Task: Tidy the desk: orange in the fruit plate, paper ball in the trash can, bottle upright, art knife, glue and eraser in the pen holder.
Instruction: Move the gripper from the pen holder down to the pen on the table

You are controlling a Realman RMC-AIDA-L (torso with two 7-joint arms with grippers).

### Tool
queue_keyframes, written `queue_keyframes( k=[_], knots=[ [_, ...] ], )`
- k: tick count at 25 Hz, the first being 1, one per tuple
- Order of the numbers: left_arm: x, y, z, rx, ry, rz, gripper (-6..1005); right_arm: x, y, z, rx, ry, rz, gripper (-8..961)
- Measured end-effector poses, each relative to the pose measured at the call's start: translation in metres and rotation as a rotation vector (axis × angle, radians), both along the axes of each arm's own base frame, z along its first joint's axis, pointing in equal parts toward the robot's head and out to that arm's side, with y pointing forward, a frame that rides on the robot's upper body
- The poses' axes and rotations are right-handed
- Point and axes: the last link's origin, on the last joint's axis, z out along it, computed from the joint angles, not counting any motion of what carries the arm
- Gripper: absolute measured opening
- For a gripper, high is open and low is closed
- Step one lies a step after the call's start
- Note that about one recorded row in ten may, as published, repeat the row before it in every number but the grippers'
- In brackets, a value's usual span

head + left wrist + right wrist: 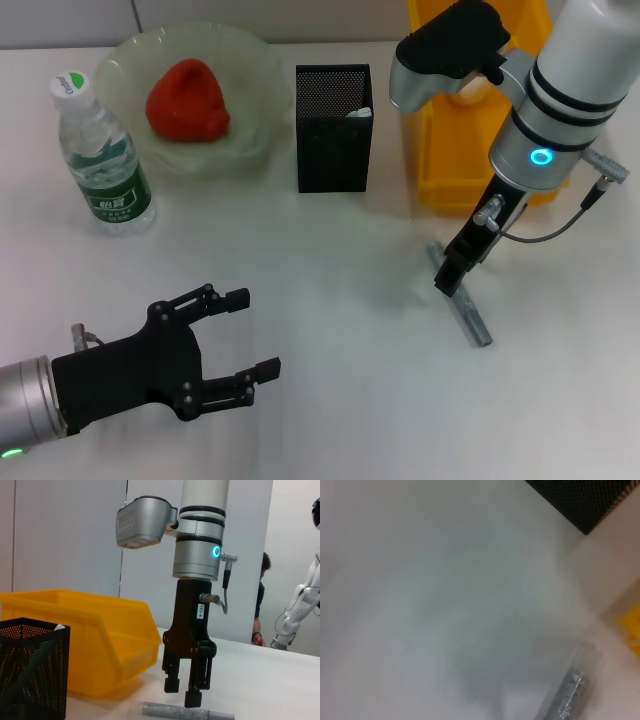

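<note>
Progress, as I judge it from my remote station. The bottle (103, 158) stands upright beside the fruit plate (250, 75), which holds a red-orange fruit (187, 100); both steps look done. The black mesh pen holder (333, 128) shows something pale at its rim, which I cannot identify. The yellow bin (440, 150), apparently the trash can, has its inside hidden by my right arm, so I cannot confirm the paper ball. No eraser or glue lies loose on the table (330, 400). One grey stick-shaped item (462, 298) is left on the surface; I take it for the art knife, though it could be the glue.

Working end effector. The right gripper (182, 692) hangs vertically, fingers down, directly over the grey item. In the left wrist view its jaws are spread, one fingertip just above or touching the item's top, the other on the far side; nothing is gripped yet. The item lies flat beneath the fingertips, its length running across the jaw gap. Relative to this gripper, the pen holder sits well off toward my left arm's side and farther from the body; the yellow bin stands just behind it.

Idle end effector. The left gripper (245, 345) hovers low, near the body, fingers parted and empty, well apart from the grey item.

Remaining, in my estimate: close on the grey item, lift it, and drop it into the pen holder.
</note>
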Motion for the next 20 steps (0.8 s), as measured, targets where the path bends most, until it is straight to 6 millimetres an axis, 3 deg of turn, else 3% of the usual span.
queue_keyframes(
  k=[20],
  knots=[
    [0.001,0.000,0.000,0.000,-0.003,-0.004,843,-0.001,-0.005,-0.011,-0.038,-0.022,0.042,565]
  ],
)
